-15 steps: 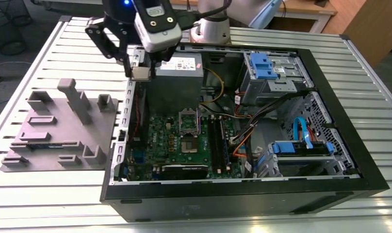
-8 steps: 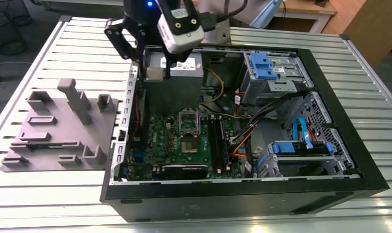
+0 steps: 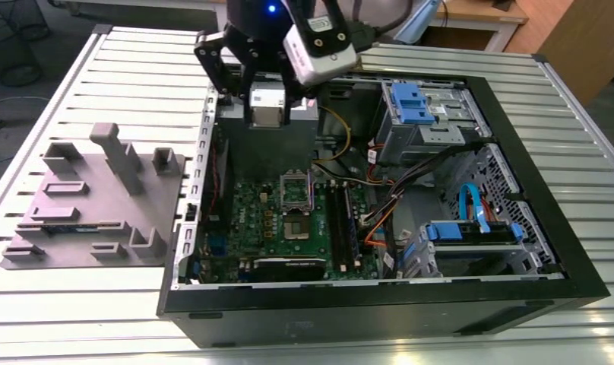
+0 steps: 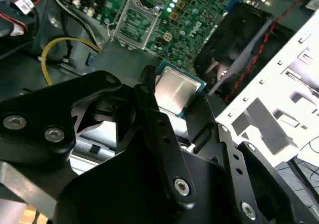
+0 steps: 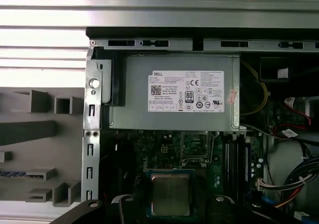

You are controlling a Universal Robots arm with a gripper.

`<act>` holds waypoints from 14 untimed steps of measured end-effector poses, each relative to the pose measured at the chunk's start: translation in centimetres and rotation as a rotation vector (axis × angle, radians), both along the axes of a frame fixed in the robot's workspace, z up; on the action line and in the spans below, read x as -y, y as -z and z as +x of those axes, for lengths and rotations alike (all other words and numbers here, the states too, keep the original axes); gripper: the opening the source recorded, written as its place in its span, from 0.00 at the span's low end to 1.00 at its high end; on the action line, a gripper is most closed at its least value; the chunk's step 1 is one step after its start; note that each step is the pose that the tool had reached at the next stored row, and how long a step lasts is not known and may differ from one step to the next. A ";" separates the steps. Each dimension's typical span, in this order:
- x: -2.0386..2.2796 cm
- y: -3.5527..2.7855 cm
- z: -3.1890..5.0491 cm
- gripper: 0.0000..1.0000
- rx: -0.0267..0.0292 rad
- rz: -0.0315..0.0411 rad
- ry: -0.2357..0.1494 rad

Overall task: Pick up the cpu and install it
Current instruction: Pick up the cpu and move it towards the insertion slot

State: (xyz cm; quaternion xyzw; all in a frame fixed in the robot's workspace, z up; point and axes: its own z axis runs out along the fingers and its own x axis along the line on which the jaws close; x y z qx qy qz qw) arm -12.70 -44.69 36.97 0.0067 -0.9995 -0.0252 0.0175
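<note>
The cpu [image 4: 175, 88], a flat square chip with a silver top and a thin green rim, hangs in the air above the open computer case [image 3: 388, 304]. My gripper [image 4: 178, 95] is shut on it, one black finger against each side edge. In the first wrist view the cpu [image 5: 170, 191] sits between the fingers of the gripper [image 5: 170, 206], over the green motherboard [image 5: 149, 149]. The open socket [image 5: 194, 147] lies on the board a short way beyond the chip, beside the power supply. In the exterior view the gripper [image 3: 267, 114] hovers above the case's far end with the cpu [image 3: 267, 99] in it.
A grey metal power supply [image 5: 174, 89] fills the case's far end. Blue drive cages [image 3: 419, 103] and bundled cables [image 3: 383, 205] take up the exterior view's right half. A black fan [image 4: 239, 40] stands near the socket. A grey parts fixture [image 3: 89, 198] rests on the slatted table outside the case.
</note>
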 end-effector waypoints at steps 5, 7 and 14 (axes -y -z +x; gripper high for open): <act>0.00 0.02 1.18 0.48 -0.0001 0.0000 0.000; 0.00 0.03 1.71 0.48 -0.0004 0.0000 0.000; 0.00 0.28 3.03 0.48 -0.0007 0.0002 0.000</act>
